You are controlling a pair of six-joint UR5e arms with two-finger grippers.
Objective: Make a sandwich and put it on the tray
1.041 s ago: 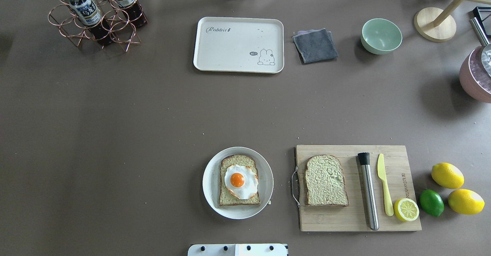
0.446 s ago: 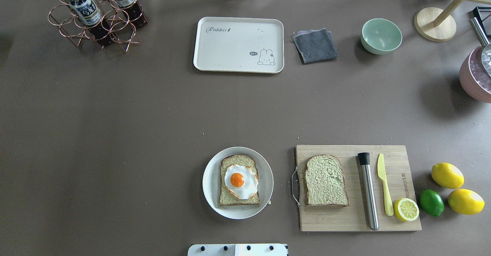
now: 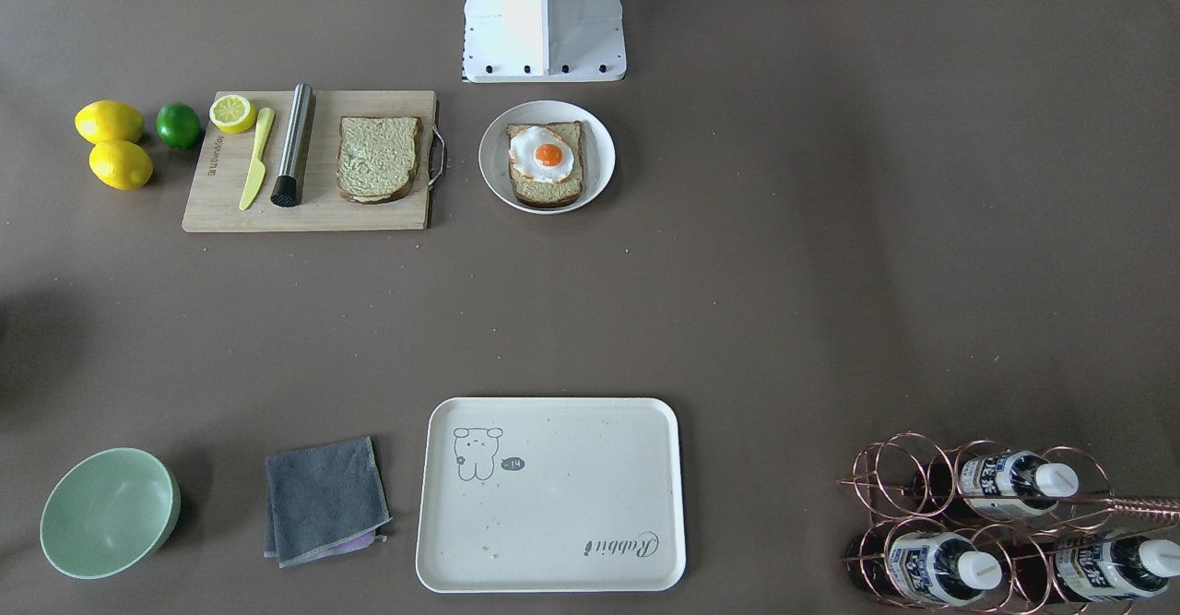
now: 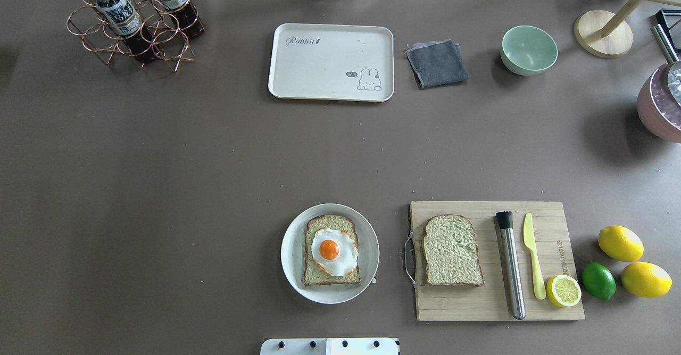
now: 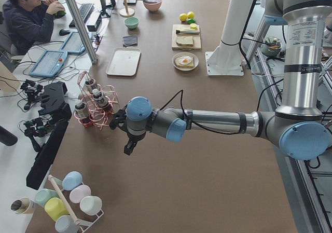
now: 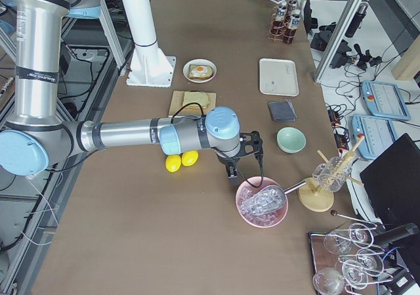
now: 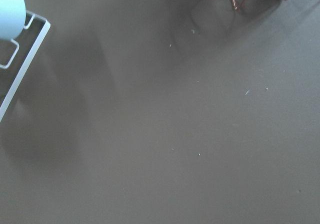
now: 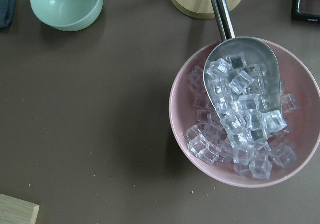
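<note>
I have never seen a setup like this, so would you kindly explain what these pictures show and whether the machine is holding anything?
These are six cameras on one table: two from above, one from each end, one on each wrist. The machine is two jointed arms. The left gripper hangs over bare table near the bottle rack; the right gripper hangs near the pink bowl of ice. Neither seems to hold anything, and both are open. On the white plate lies a bread slice with a fried egg. The second bread slice lies on the cutting board. The tray holds nothing.
</note>
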